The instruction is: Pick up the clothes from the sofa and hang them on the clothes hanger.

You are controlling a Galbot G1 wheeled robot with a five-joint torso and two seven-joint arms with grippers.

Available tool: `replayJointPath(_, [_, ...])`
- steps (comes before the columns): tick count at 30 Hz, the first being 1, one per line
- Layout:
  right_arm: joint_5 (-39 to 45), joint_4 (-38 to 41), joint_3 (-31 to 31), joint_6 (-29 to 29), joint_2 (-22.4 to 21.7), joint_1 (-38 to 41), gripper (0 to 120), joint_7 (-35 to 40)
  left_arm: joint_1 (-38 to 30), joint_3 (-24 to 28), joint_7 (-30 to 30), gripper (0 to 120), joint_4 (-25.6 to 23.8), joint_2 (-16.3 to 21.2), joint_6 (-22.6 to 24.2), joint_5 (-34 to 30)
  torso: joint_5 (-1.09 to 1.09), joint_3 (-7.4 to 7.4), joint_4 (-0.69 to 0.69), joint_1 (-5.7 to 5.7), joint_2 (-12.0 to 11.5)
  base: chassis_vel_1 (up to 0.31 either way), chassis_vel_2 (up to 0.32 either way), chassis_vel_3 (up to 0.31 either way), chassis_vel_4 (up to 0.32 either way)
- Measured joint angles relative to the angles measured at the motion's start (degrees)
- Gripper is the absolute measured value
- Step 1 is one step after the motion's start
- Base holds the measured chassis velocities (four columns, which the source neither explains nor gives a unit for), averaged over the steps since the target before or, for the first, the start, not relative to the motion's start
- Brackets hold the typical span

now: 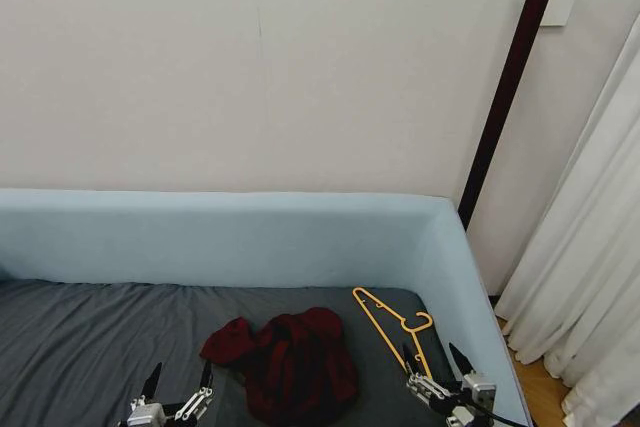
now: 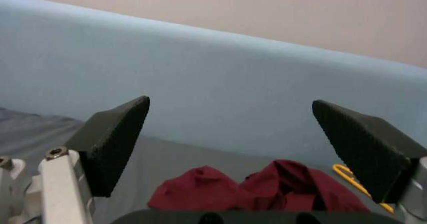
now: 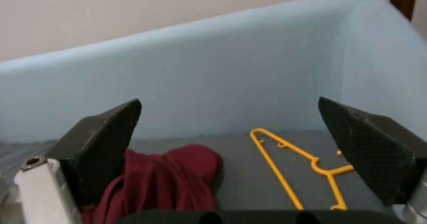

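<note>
A crumpled dark red garment (image 1: 288, 359) lies on the grey sofa seat (image 1: 90, 337), also seen in the left wrist view (image 2: 267, 191) and the right wrist view (image 3: 163, 181). A yellow clothes hanger (image 1: 392, 327) lies flat just to its right, near the sofa's right arm (image 3: 293, 166). My left gripper (image 1: 180, 390) hovers open at the bottom edge, to the left of the garment. My right gripper (image 1: 438, 365) stands open at the bottom right, near the hanger's lower end. Both hold nothing.
The light blue sofa backrest (image 1: 220, 237) runs along a white wall. A dark wooden pole (image 1: 505, 87) of a rack rises behind the sofa's right arm, with a white curtain (image 1: 590, 287) to its right over a wooden floor.
</note>
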Motion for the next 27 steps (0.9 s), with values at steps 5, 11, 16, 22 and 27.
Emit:
replayJointPath(5, [1.62,-0.78,-2.4,-1.34,-2.88,2.42,100,0.18,0.43,0.61,1.58,97,0.05,0.12,-1.09,0.2,-0.01,0.0,0.01,0.0,0.0,0.0,0.0,0.0,0.0])
replayJointPath(11, [3.2,-4.1,-6.27,-2.11,-6.66,7.31,100,-0.15,2.47,0.8,3.03,102,0.16,-0.8,-3.42,2.09,0.0,0.0,0.03,0.0,0.0,0.0,0.0,0.0,0.0])
replayJointPath(16, [4.89,-6.24,-7.79,-3.17,-8.99,10.51,100,-0.24,2.83,0.47,3.1,99,0.26,-1.17,-3.97,2.81,0.0,0.0,0.02,0.0,0.0,0.0,0.0,0.0,0.0])
replayJointPath(22, [8.75,-9.83,-10.15,-7.51,-13.55,17.01,100,0.16,3.11,0.8,3.45,96,0.52,-1.06,-4.53,4.55,0.01,0.0,0.01,0.0,0.0,0.0,0.0,0.0,0.0])
replayJointPath(27, [13.7,-15.26,-14.61,-13.0,-17.21,26.28,100,1.38,3.29,0.74,1.48,96,0.28,-1.44,-4.19,5.01,-0.01,0.0,0.03,0.0,0.0,0.0,0.0,0.0,0.0])
